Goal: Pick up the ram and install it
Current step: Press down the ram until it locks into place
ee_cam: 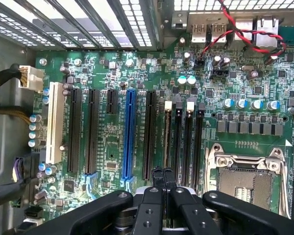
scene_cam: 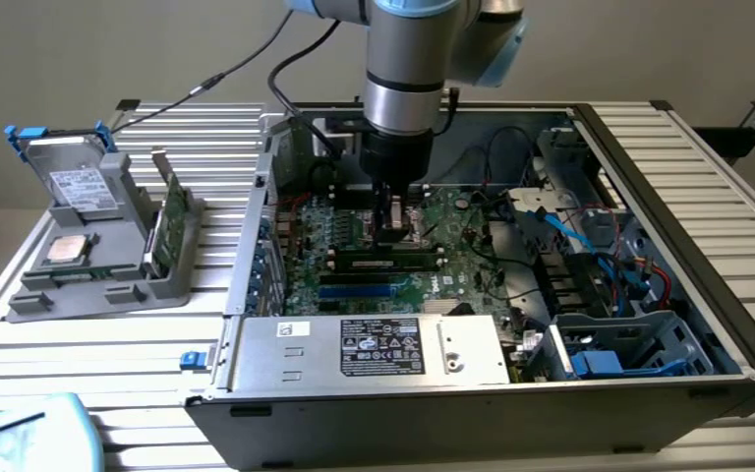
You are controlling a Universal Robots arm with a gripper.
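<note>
Risk first: the gripper (ee_cam: 161, 172) has its fingers pressed together and bears on the top edge of the ram (ee_cam: 166, 132), which stands in the memory slot farthest from the processor socket (ee_cam: 245, 178). It grips nothing, as far as I can see. Though the contact sits near the middle of the stick, I judge a push could seat one end alone and leave the ram tilted, with the other latch unclicked. The edge is thin, so the tips could also slide off towards the next slot nearer the socket.

My count: four memory slots (ee_cam: 188, 137) on the ram's side of the socket, one filled. One socket, empty. Well away from the socket, outside the case, a grey rack (scene_cam: 115, 285) holds one upright green board (scene_cam: 168, 218), one drive (scene_cam: 79, 185) and one processor chip (scene_cam: 66, 248).
</note>
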